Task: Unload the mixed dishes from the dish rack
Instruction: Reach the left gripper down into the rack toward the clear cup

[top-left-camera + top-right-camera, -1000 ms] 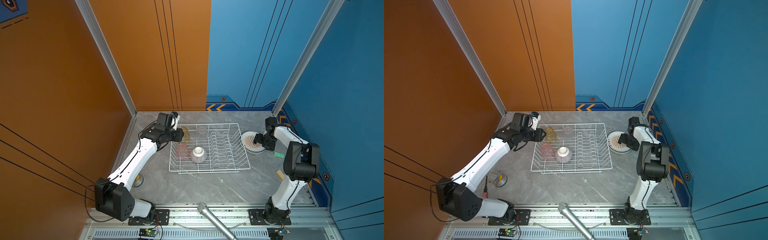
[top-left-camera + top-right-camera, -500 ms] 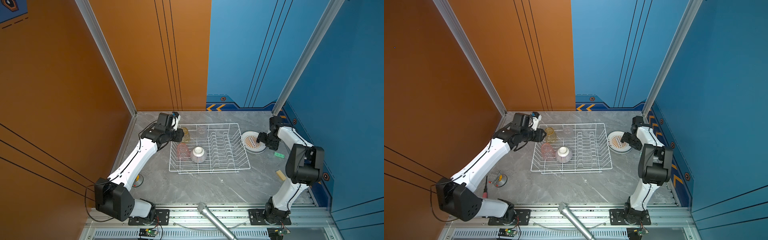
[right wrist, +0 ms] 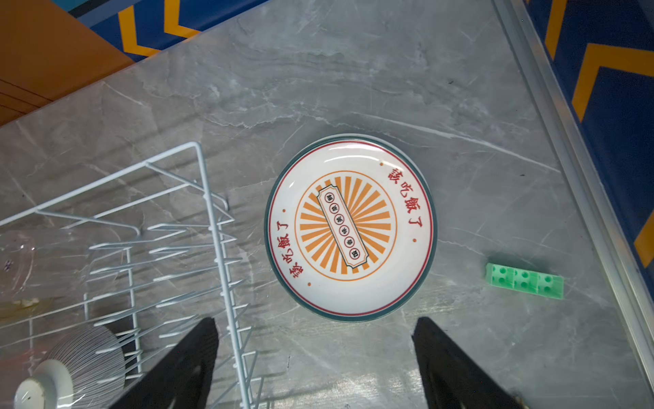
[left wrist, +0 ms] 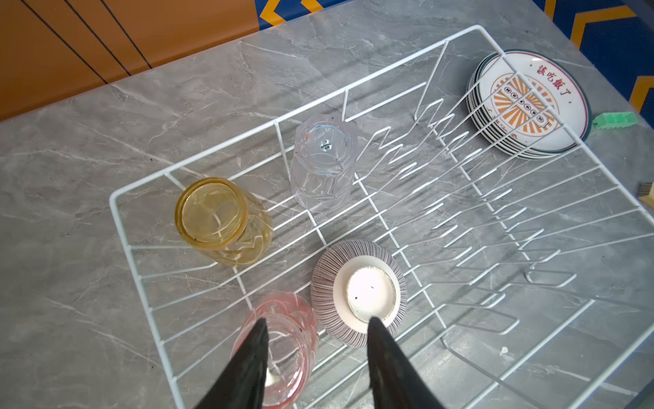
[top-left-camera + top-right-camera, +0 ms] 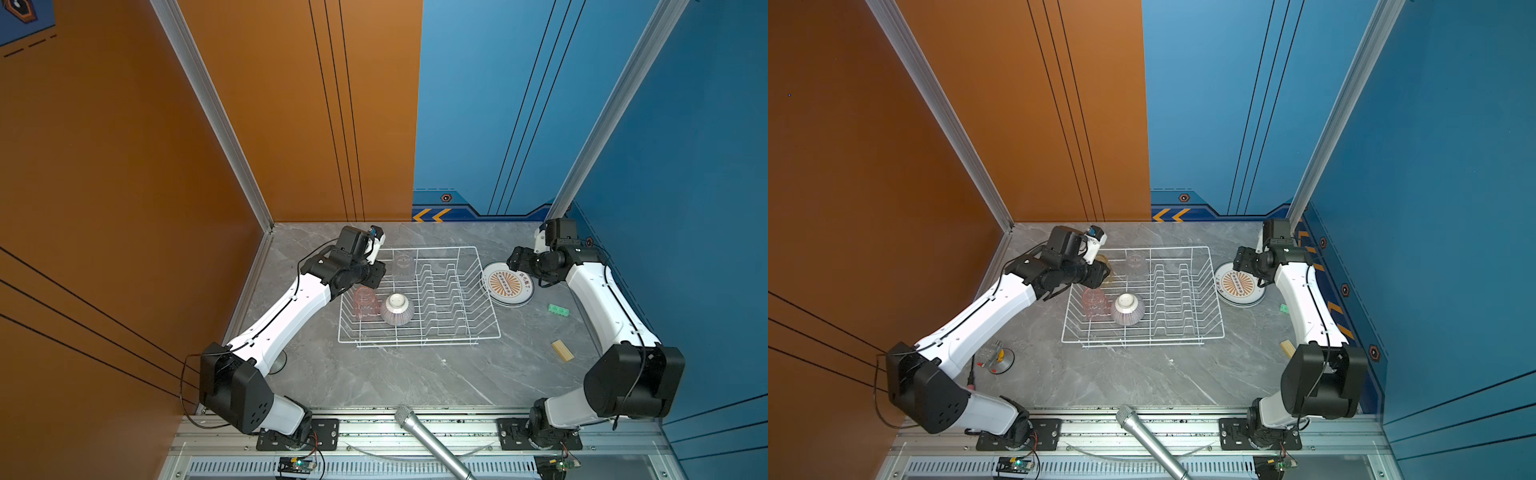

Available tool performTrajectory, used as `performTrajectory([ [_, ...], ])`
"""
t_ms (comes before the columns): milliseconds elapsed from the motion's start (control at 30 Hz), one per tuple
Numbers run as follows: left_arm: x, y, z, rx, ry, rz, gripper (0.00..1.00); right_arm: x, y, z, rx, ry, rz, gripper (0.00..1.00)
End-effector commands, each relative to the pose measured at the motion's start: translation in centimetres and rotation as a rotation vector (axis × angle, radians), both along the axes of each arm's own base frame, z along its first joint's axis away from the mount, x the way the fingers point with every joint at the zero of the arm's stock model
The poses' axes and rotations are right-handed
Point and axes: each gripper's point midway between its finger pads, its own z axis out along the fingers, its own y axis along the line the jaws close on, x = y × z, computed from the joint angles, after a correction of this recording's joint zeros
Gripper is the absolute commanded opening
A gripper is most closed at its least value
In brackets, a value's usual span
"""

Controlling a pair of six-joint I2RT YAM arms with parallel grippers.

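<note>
Your left pincer (image 4: 318, 320) is parted, empty, pink tumbler (image 4: 293, 318) and striped bowl (image 4: 368, 294) beneath its tips; your right pincer (image 3: 315, 318) gapes empty, sunburst plate stack (image 3: 350, 226) just ahead.

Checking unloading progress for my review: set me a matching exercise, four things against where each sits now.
Things: 1 striped bowl; 2 sunburst plate; 3 green block; 4 clear tumbler.
Places: a alone on the table, past the plate stack from the dish rack; b in the rack beside the pink tumbler; c in the rack near its far wall; d topping the stack beside the rack.
Pairs: 1-b; 2-d; 3-a; 4-c.
</note>
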Motion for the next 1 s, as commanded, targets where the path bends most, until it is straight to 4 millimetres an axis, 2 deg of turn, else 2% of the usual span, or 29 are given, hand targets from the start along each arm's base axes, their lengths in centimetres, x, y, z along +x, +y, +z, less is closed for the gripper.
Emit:
performTrajectory([
  [0, 0.6, -1.5, 0.4, 0.033, -0.019, -0.044, 0.51, -0.3, 1.5, 1.1, 0.016, -0.051, 0.059, 0.87],
  [133, 1.7, -2.6, 0.1, 0.066, -0.03, -0.05, 0.59, -0.7, 3.2, 1.5, 0.036, -0.068, 0.106, 0.87],
  [267, 2.8, -3.7, -0.6, 0.081, -0.022, -0.061, 0.61, -1.1, 4.5, 1.3, 0.04, -0.063, 0.142, 0.87],
  [400, 4.3, -4.3, -1.3, 0.101, -0.021, -0.043, 0.7, -1.1, 5.2, 1.2, 0.042, -0.061, 0.16, 0.86],
  [600, 5.9, -5.7, -2.2, 0.109, -0.013, -0.048, 0.82, -0.9, 5.6, 1.0, 0.045, -0.059, 0.172, 0.87],
  [900, 7.4, -7.1, -3.4, 0.113, 0.001, -0.049, 0.85, -0.6, 5.8, 0.2, 0.052, -0.039, 0.179, 0.87],
  [967, 7.6, -7.3, -3.6, 0.112, 0.004, -0.049, 0.9, -0.5, 5.9, -0.1, 0.055, -0.034, 0.182, 0.87],
])
